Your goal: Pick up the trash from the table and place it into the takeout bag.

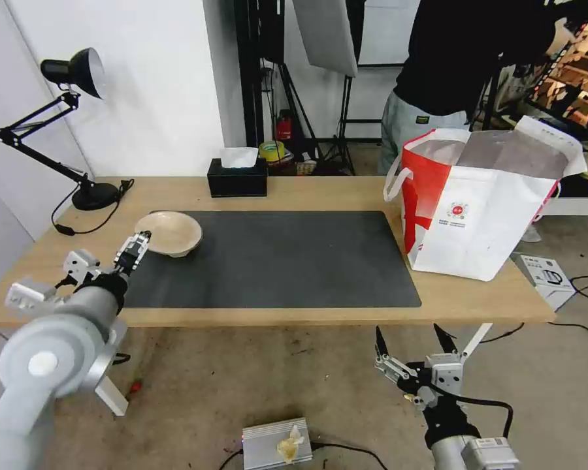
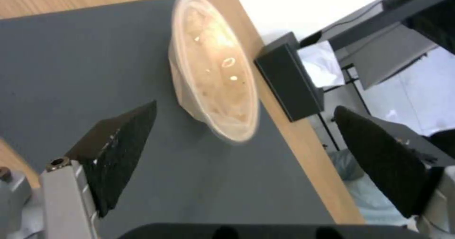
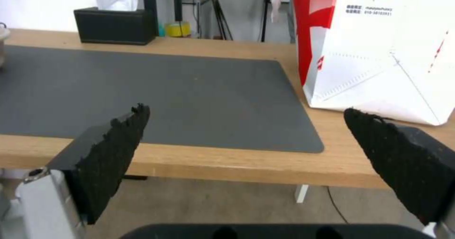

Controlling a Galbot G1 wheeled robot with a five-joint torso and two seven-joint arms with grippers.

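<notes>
One beige bowl on table; one takeout bag.

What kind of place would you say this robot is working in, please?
Probably a studio or lab staged as a desk: a softbox on stands behind the table, a desk lamp, and electronics on the bare floor.

A black tissue box and black desk lamp stand at the far edge.

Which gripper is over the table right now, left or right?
The left gripper, open beside the shallow beige bowl at the mat's end. The right gripper hangs open below the table edge.
</notes>
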